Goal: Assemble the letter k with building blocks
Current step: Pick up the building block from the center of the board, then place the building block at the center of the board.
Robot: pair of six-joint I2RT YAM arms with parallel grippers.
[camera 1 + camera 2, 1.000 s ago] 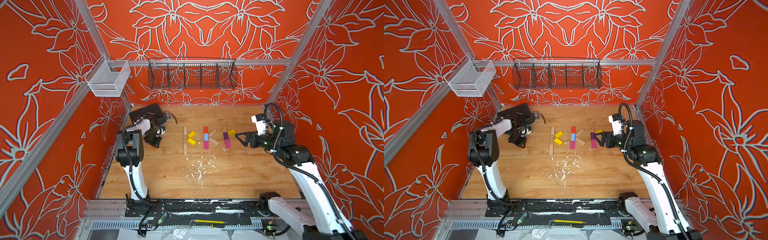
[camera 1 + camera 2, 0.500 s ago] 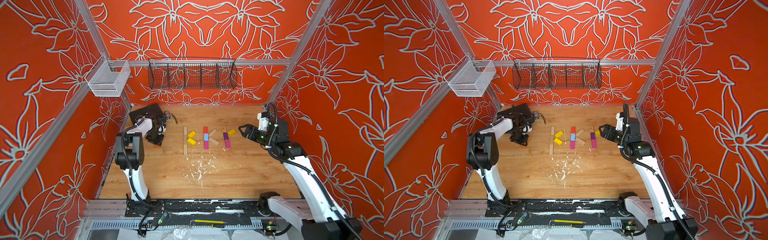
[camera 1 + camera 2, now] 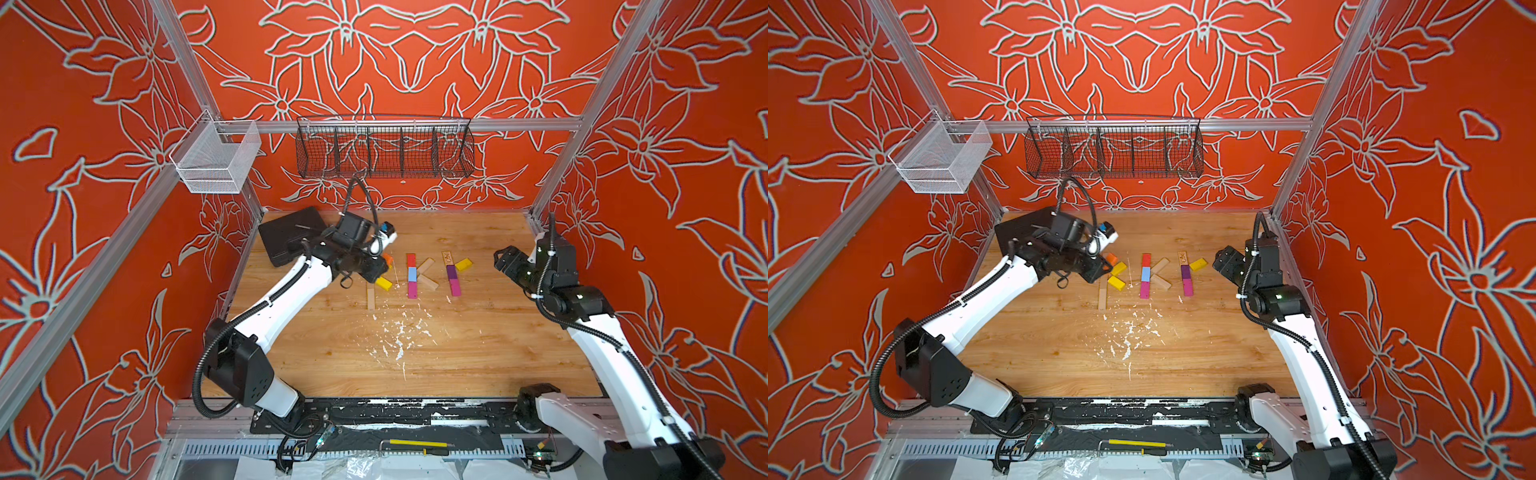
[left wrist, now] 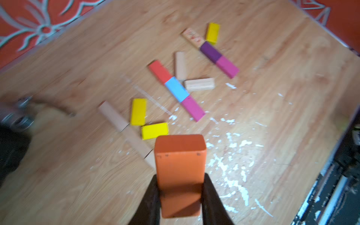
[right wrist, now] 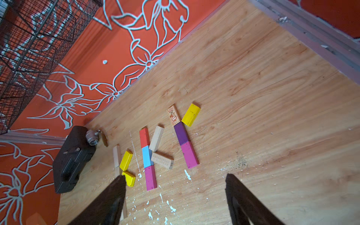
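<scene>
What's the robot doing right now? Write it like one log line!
left claw: shut on orange wooden block | right claw: open, empty | purple-and-magenta block letter K: lower arm missing

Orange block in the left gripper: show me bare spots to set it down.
The tabletop is bare between the purple-magenta stem and the right gripper, and on the near side of the paint flecks. Crowded: around the two yellow blocks.

Blurred metal fitting [image 4: 21, 114] at the edge; long pale bar [image 4: 116, 119] partly behind the orange block [image 4: 180, 167].
</scene>
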